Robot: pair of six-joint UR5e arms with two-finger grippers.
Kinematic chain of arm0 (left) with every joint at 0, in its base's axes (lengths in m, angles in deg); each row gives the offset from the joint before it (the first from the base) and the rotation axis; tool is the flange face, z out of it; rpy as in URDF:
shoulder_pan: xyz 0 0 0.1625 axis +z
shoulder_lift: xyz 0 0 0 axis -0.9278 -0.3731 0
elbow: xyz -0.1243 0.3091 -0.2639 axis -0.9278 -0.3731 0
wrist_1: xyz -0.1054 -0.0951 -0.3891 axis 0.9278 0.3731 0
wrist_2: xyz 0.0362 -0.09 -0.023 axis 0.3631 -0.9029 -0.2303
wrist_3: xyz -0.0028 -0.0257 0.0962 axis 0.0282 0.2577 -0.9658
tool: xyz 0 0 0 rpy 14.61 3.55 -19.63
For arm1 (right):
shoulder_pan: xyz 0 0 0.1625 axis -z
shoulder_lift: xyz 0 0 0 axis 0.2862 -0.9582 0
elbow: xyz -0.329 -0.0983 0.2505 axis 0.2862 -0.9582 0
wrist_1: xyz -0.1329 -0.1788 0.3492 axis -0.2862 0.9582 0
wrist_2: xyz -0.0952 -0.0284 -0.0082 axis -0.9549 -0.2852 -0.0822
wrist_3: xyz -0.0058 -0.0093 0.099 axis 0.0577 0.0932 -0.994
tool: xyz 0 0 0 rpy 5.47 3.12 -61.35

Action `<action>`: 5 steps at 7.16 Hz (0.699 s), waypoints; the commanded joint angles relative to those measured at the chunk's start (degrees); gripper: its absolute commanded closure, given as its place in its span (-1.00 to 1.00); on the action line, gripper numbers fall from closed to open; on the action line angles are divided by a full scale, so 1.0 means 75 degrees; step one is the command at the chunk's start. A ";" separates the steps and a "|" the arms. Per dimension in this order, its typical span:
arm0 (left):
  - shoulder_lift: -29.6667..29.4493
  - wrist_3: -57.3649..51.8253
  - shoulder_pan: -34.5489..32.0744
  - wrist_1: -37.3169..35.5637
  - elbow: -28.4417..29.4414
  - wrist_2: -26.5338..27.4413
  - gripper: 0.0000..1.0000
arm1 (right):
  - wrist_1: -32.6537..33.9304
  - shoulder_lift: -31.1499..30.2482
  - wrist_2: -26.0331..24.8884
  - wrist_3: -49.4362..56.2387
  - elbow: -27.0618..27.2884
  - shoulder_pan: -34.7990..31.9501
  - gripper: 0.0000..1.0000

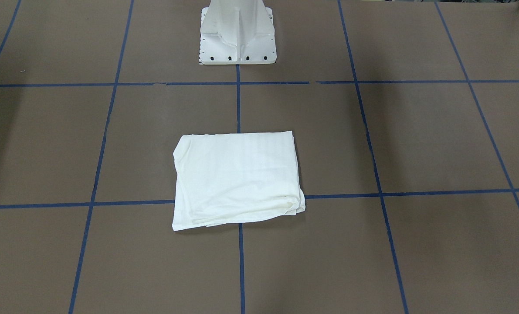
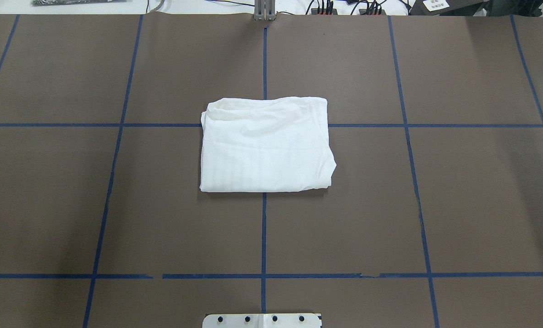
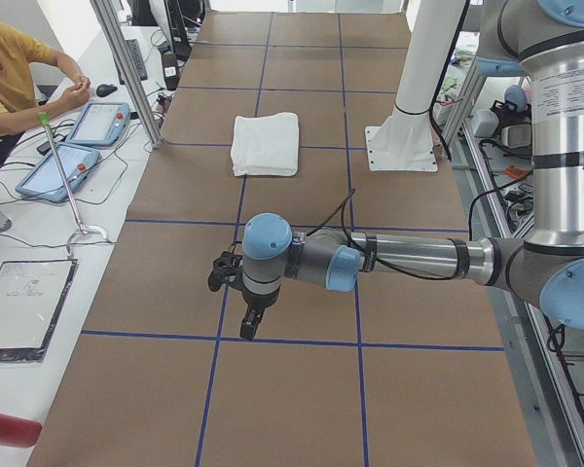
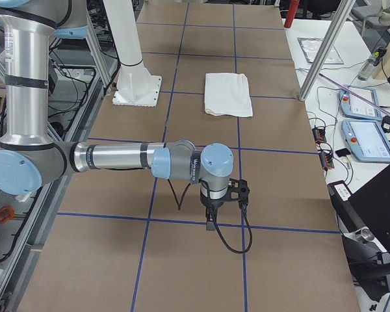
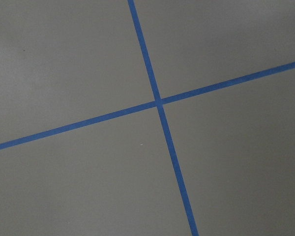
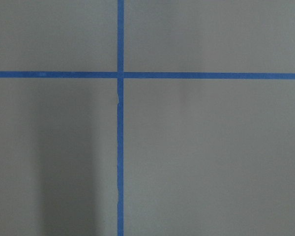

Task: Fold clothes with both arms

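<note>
Brown table (image 2: 481, 205) bears folded T-shirt (image 2: 266, 146), white pedestal (image 1: 237, 39) well apart

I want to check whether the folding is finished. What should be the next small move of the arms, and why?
Probably none on the T-shirt: I would just retract both arms. It lies as a compact, fairly even rectangle mid-table, and the left arm and right arm hover far from it, over the table.

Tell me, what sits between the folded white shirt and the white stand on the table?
Only bare brown table crossed by blue tape lines lies between the shirt and the stand, as the front-facing view shows.
</note>
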 commanded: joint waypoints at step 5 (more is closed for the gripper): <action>0.0242 -0.0034 -0.0013 -0.1077 -0.0854 0.0116 -1.00 | 0.0005 -0.0024 -0.0019 0.0015 -0.0073 0.0033 -1.00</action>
